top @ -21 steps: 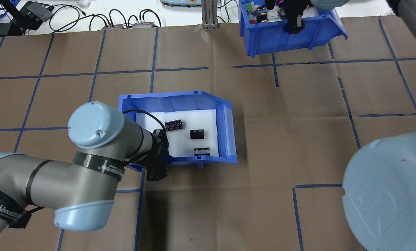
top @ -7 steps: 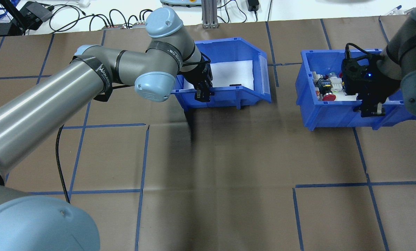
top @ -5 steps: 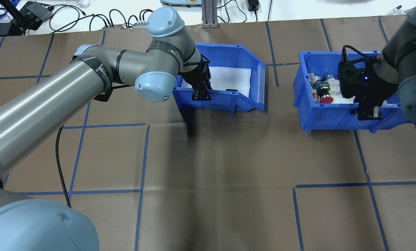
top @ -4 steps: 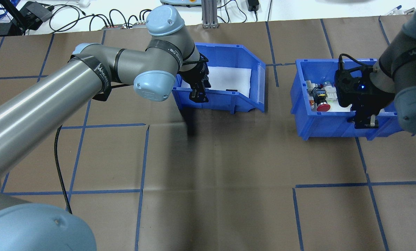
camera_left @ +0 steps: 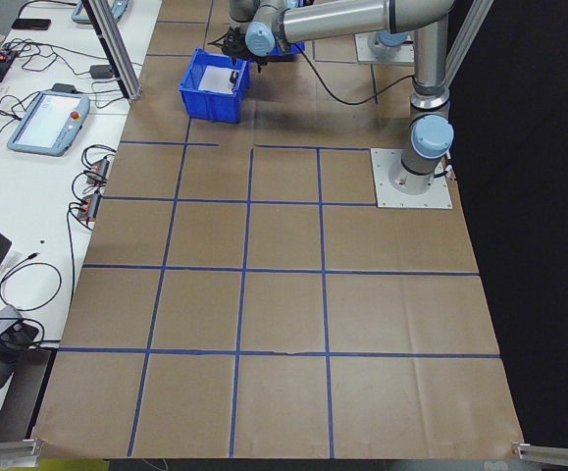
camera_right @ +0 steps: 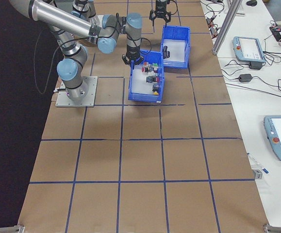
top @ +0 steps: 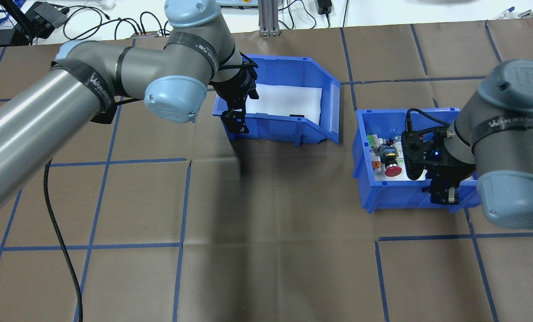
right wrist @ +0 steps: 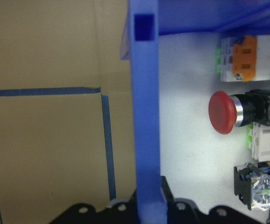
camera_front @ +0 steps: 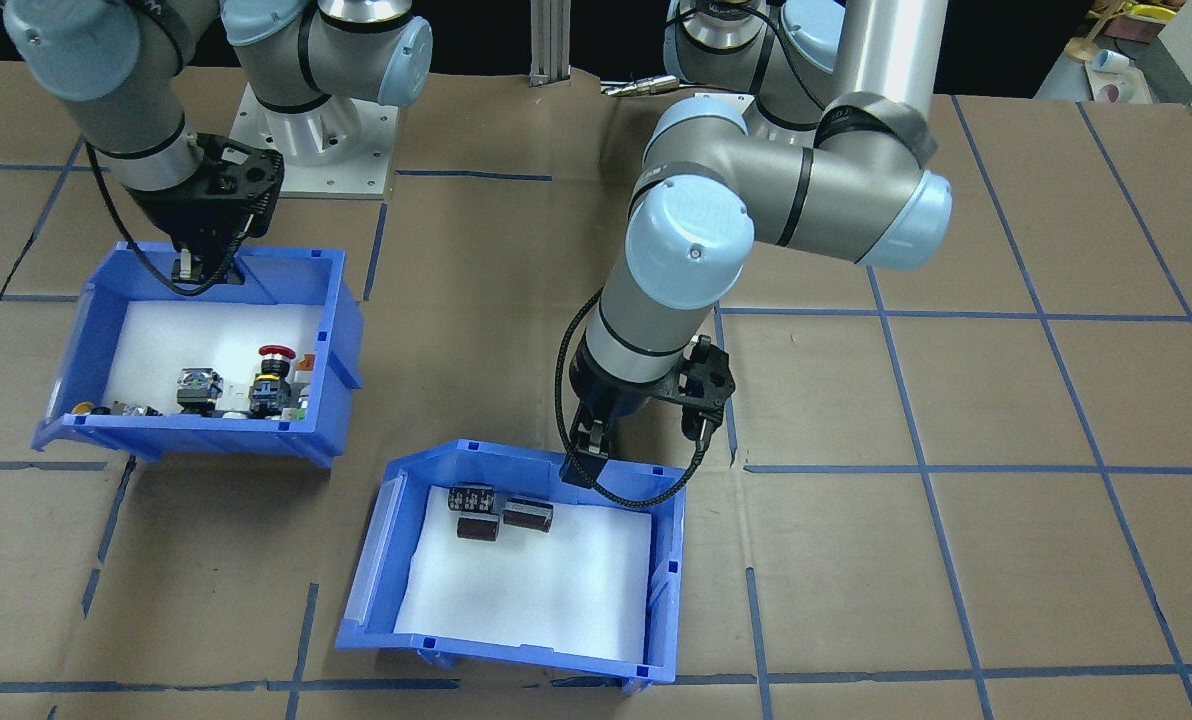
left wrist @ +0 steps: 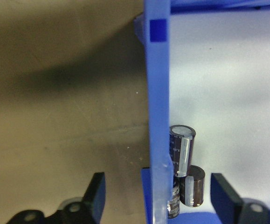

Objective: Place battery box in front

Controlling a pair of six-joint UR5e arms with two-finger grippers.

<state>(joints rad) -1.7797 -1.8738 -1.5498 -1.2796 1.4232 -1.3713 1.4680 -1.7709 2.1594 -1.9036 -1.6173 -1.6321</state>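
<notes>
— Two bins on counter (top: 293,201). Where's the battery box (camera_front: 663,580)?
— Far side from the robot base, three cells (camera_front: 496,515) on foam.
— Left end effector (left wrist: 155,198)?
— Spread wide, straddling its near wall, not clamping.
— Right end effector (right wrist: 148,205)?
— Clamped on switch bin (top: 364,179) wall.

A robotics lab or test workshop, set up for two-arm handling trials.

Two grey industrial arms (camera_front: 756,190) are bolted on metal base plates (camera_left: 411,180) to a large table covered in brown paper (top: 275,201) marked into squares with blue tape (top: 184,201). Along its far edge runs a white bench holding what look like teach pendants (camera_right: 248,47), power adapters and loose black cables (top: 159,22). Aluminium frame posts (camera_left: 117,49) stand beside it.
</notes>
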